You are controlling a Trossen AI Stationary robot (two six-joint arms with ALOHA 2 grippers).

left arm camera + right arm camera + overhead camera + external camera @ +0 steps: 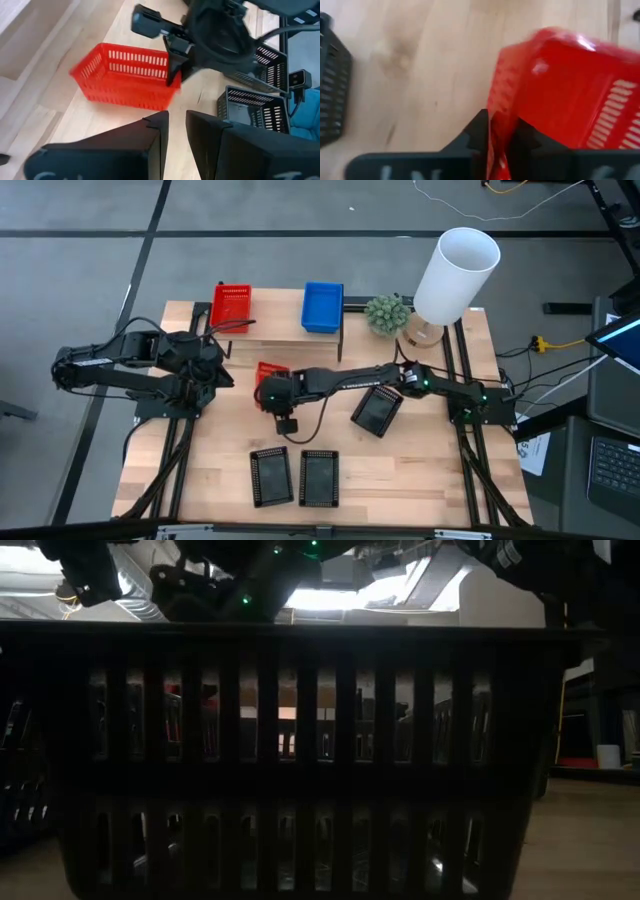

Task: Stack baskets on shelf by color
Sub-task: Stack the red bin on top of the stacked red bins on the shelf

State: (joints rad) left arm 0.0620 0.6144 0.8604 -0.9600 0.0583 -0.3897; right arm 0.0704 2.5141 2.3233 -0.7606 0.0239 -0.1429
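Note:
A red basket [236, 305] and a blue basket [323, 308] stand on the shelf [280, 330] at the table's far side. A second red basket [125, 75] is in front of the shelf near the table's middle, and my right gripper [502, 125] is shut on it. Three black baskets lie on the table, one [378, 410] right of centre and two [270, 477] [318, 477] near the front edge. My left gripper [177, 125] waits at the table's left, empty, with a narrow gap between its fingers. My right gripper holds the red basket by the rim of one end wall [499, 107], pinched with one finger inside the basket and one outside. The fingers [172, 75] come from above, pointing down. Whether the basket is clear of the table I cannot tell.
A white cylinder [455, 270] and a small green plant [388, 312] stand at the far right by the shelf. A black basket [300, 760] stands right in front of the low camera and blocks most of its view.

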